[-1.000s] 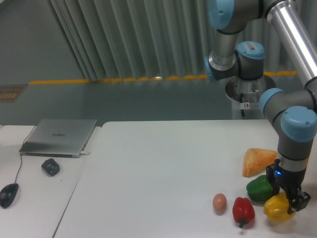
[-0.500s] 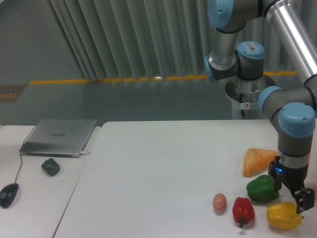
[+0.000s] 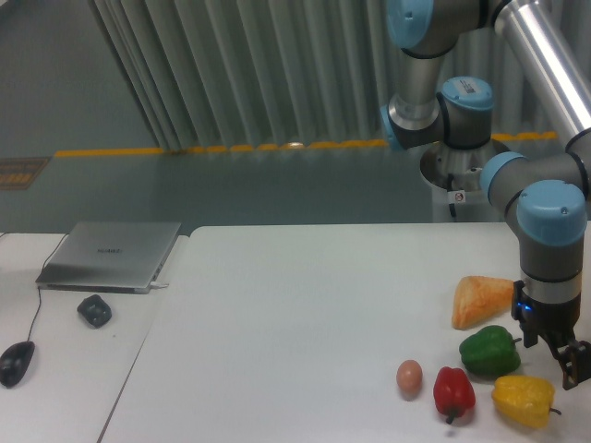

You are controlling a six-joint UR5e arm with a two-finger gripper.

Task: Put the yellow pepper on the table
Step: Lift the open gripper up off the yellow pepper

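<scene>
You have one fixed view, set in front of the table (image 3: 305, 305) and raised a little, looking across it toward the ribbed wall (image 3: 277, 69) behind. It stands well back: the laptop (image 3: 111, 255) desk shows at your left, the arm (image 3: 545, 231) at your right, cut by the frame's top edge.

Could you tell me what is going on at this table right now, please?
The gripper hangs just above the yellow pepper, which lies free on the table near its front right corner. The placing looks done. Beside it sit a red pepper, a green pepper, an egg and an orange wedge. Whether the jaws are open is hard to tell from here.
</scene>
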